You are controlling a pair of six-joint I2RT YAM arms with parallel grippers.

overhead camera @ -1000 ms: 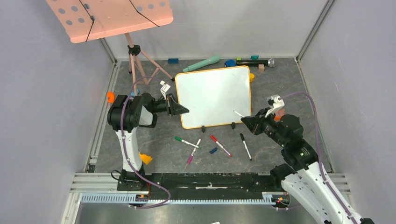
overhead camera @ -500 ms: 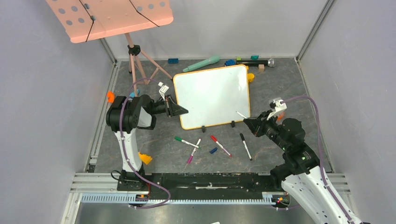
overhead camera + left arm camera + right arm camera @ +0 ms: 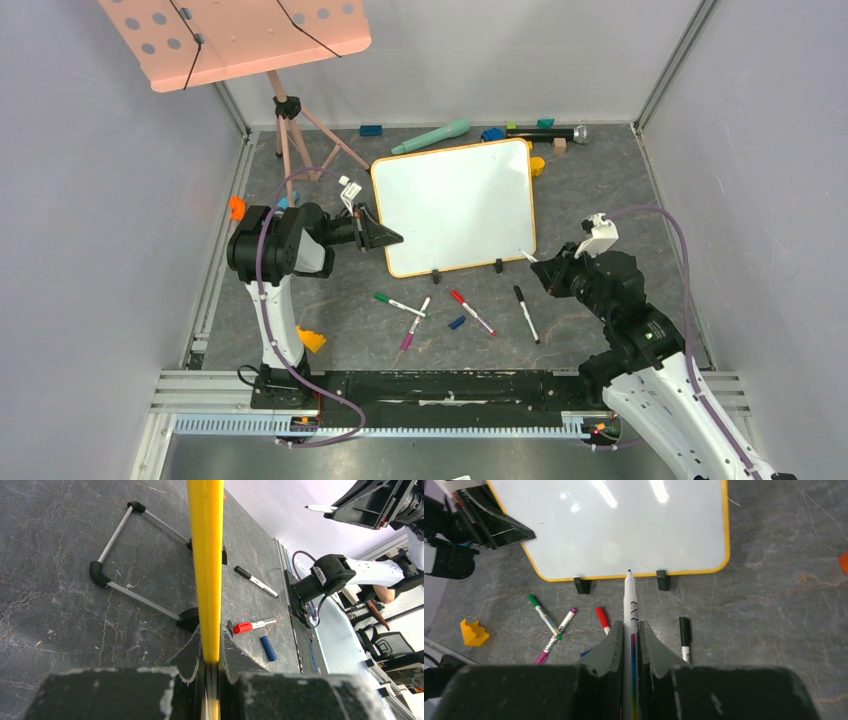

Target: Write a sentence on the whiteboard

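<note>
Slippage is your first risk. The left gripper [image 3: 385, 237] has its jaws closed down on the thin orange-yellow frame at the left edge of the large rectangular white whiteboard [image 3: 455, 205], and nothing more. Pen pressure could twist the board out of that pinch.

The board rests on small black clip feet [image 3: 436, 275]. Its face is blank, so no sentence is on it yet.

Just off its near right corner, the right gripper [image 3: 540, 268] is clamped tight on a blue-tipped white marker [image 3: 629, 600], tip clear of the surface. If you press hard, the tip may skid.

A red-capped marker [image 3: 470, 311] and a black-capped marker [image 3: 526, 314] lie near the board's near edge. There is open room to its right.
</note>
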